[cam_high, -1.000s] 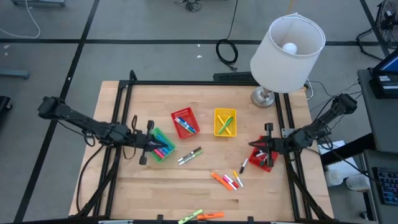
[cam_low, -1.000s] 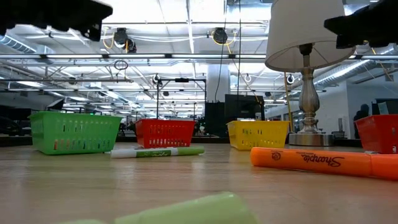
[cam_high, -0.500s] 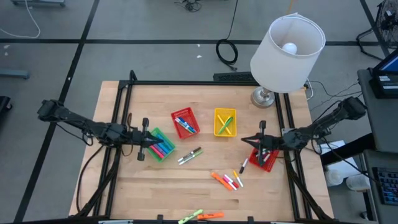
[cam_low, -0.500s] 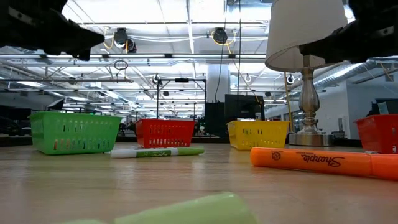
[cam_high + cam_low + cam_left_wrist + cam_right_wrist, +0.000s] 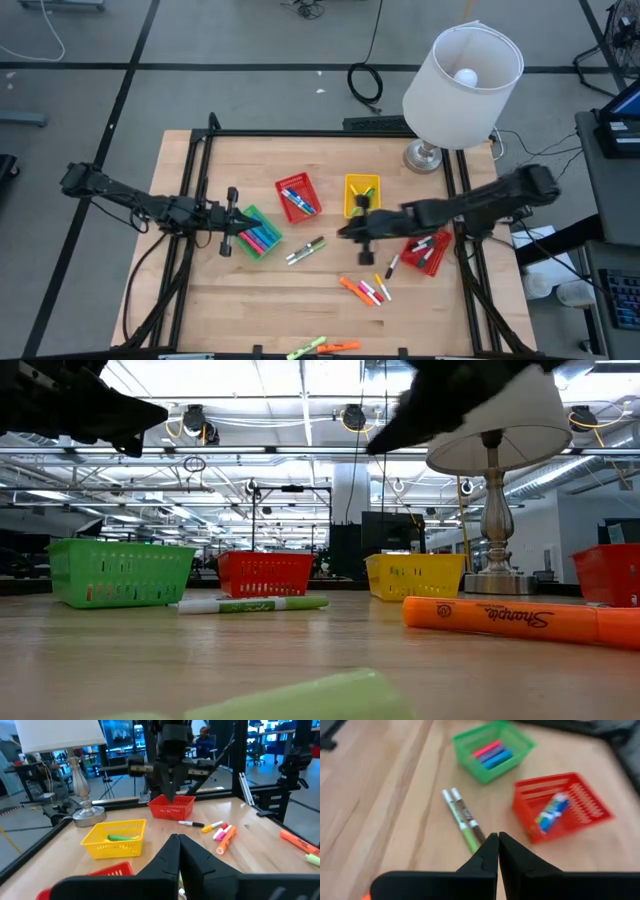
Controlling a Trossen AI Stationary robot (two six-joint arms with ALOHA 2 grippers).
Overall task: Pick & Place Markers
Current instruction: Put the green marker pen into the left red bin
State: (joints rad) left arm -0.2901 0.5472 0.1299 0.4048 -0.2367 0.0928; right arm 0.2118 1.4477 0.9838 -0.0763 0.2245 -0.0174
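In the high view, markers lie loose on the wooden table: a green-and-white pair [image 5: 305, 250], an orange-and-pink cluster [image 5: 365, 290], a black one [image 5: 392, 266], and green and orange ones [image 5: 320, 347] at the near edge. Others lie in the baskets. My left gripper [image 5: 242, 234] [image 5: 177, 840] hovers shut and empty at the green basket's [image 5: 260, 235] left side. My right gripper [image 5: 345, 232] [image 5: 497, 837] moves shut and empty in front of the yellow basket [image 5: 362, 195], near the marker pair [image 5: 462, 822].
A red basket [image 5: 298, 196] with blue markers sits mid-table, and a second red basket [image 5: 425, 252] sits near the right edge. A lamp [image 5: 462, 75] stands at the far right corner. A black frame [image 5: 195, 180] borders the table. Bare wood lies near the pair of markers.
My right gripper has swung from above the right-hand red basket toward the table's left, and is still moving in front of the yellow basket. My left gripper has drawn back slightly from over the green basket toward the table's left edge.
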